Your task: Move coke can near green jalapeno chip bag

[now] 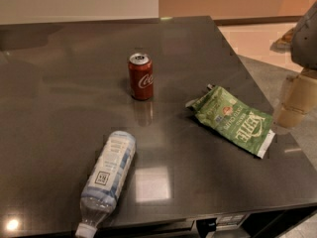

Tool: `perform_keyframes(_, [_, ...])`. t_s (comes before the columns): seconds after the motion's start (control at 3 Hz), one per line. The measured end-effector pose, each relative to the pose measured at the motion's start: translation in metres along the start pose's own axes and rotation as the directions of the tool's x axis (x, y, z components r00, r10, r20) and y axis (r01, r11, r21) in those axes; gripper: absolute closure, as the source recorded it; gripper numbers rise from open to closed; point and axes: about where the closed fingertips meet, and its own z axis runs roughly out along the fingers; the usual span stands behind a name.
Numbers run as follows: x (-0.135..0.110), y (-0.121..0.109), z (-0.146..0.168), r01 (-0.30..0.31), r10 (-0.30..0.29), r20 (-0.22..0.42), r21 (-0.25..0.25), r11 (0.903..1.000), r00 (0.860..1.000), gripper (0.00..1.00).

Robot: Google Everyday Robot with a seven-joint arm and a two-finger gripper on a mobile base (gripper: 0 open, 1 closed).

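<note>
The coke can (140,77), red with a white script logo and a silver top, stands upright on the dark table (59,83), near its middle. The green jalapeno chip bag (234,119) lies flat to the can's right and a little nearer the front, with white "Kettle" lettering and white sealed ends. The gripper (296,100) shows only in part at the right edge of the view, a grey and beige shape beyond the table's right side, just right of the bag and well away from the can. It holds nothing that I can see.
A clear plastic bottle (108,175) with a white label lies on its side near the table's front edge, left of centre, cap pointing front. The table's right edge runs diagonally close to the bag. Light floor and a wall lie behind.
</note>
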Motion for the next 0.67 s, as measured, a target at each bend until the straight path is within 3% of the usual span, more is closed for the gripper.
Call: perform_keyframes(0.67, [-0.0036, -0.0014, -0.0010, 0.005, -0.005, 0.003, -0.010, 0.9999, 1.000, 0.00])
